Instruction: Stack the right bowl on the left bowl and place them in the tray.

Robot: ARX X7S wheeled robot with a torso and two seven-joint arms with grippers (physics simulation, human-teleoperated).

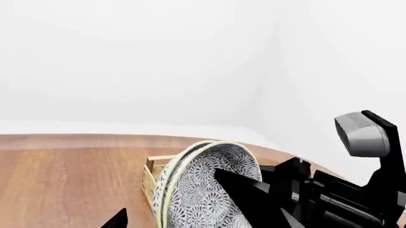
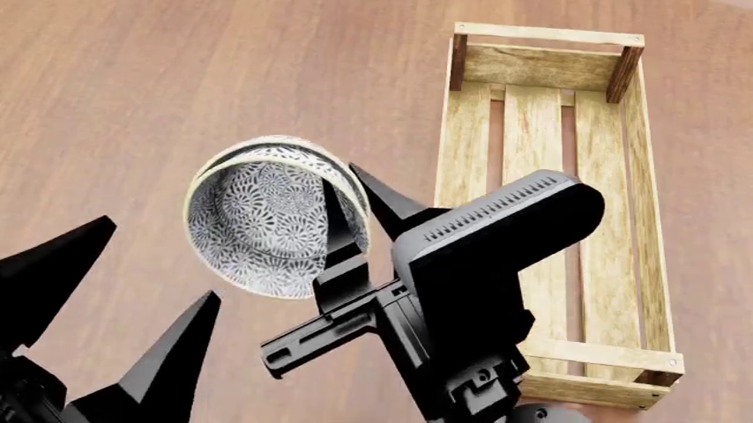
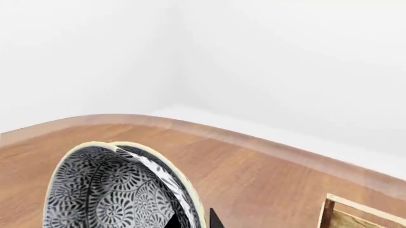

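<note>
Two nested bowls with a dark floral pattern and pale rims hang tilted on edge, left of the tray (image 2: 452, 150). The inner bowl (image 2: 264, 231) faces the head camera, and the outer bowl (image 2: 282, 146) wraps round it. My right gripper (image 2: 340, 174) is shut on their shared rim, one finger inside and one outside; the right wrist view shows the same pinch (image 3: 190, 221) on the bowls (image 3: 101, 199). My left gripper (image 2: 165, 257) stands open and empty, nearer to me and left of the bowls. In the left wrist view the bowls (image 1: 203, 190) sit beyond its spread fingertips (image 1: 204, 209).
The tray is a long light-wood crate with a slatted bottom and nothing in it; one corner shows behind the bowls (image 1: 152, 166) and another in the right wrist view (image 3: 336, 213). Brown wooden table (image 2: 176, 79) lies all around. The right arm's black body (image 2: 471, 291) overlaps the tray's near half.
</note>
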